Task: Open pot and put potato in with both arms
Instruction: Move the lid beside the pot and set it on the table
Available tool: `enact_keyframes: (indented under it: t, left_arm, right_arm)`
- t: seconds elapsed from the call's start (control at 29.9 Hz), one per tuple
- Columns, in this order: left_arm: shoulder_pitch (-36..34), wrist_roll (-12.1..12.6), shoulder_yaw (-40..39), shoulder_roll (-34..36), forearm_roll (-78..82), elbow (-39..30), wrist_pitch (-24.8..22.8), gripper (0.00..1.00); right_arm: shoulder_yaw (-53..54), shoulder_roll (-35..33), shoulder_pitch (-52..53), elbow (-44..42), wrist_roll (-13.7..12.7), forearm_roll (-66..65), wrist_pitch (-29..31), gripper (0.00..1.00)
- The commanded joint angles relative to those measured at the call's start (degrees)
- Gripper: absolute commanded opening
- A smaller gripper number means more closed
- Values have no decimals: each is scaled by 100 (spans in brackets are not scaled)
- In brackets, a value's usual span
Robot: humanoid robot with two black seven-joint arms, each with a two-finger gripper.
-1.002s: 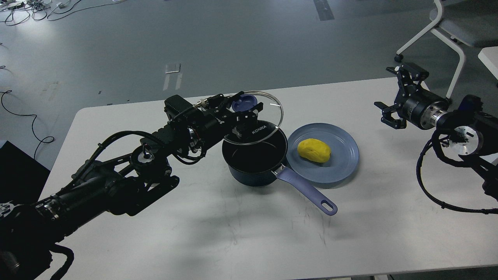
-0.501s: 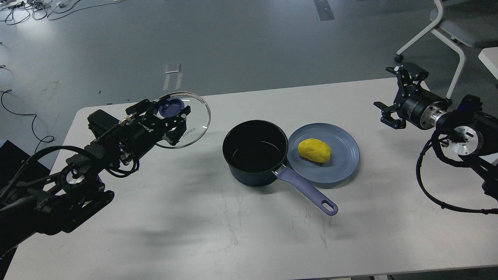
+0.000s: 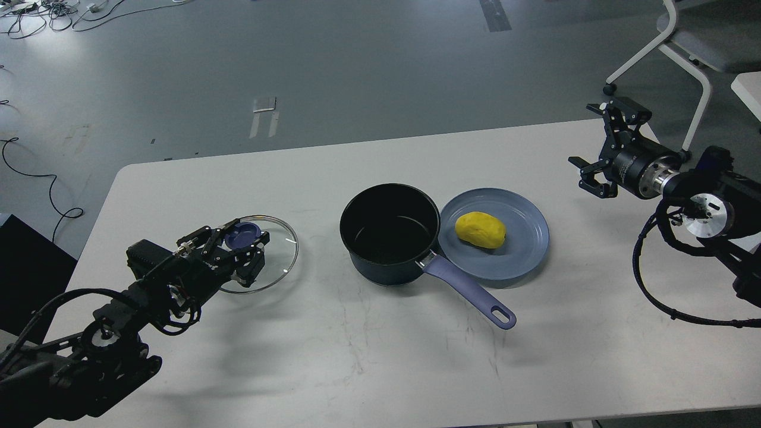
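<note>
The dark navy pot stands open at the table's middle, its lavender handle pointing to the front right. The yellow potato lies on a light-blue plate just right of the pot. My left gripper is shut on the purple knob of the glass lid, holding it low over the table at the left, well clear of the pot. My right gripper is open and empty, above the table's far right edge, apart from the plate.
The white table carries only the pot, plate and lid. A white chair stands behind the right arm. Cables lie on the grey floor at the far left.
My left gripper has carried the lid off the pot, leftward and down toward the table. The pot now stands open. The right gripper has barely moved.
</note>
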Motion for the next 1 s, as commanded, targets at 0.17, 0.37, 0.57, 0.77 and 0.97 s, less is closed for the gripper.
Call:
enact_keyframes:
  t: [0.17, 0.37, 0.57, 0.77, 0.97]
  left_arm:
    - [149, -17, 14, -267, -70, 426, -3, 64]
    - [149, -43, 14, -329, -606, 426, -3, 95]
    - [78, -96, 5, -328, -1160, 382, -3, 98]
    - [-255, -228, -56, -179, -2239, -109, -3, 98]
    - [-1283, -255, -240, 120, -4444, -1409, -3, 98]
  right_arm:
    - [-158, 0, 26, 9, 8, 3, 1, 100]
    - [-166, 0, 35, 9, 8, 3, 1, 100]
    - [-166, 0, 26, 9, 8, -6, 1, 100]
    - [-306, -35, 78, 35, 26, -59, 10, 100]
    - [-623, -9, 447, 219, 649, -1840, -315, 100]
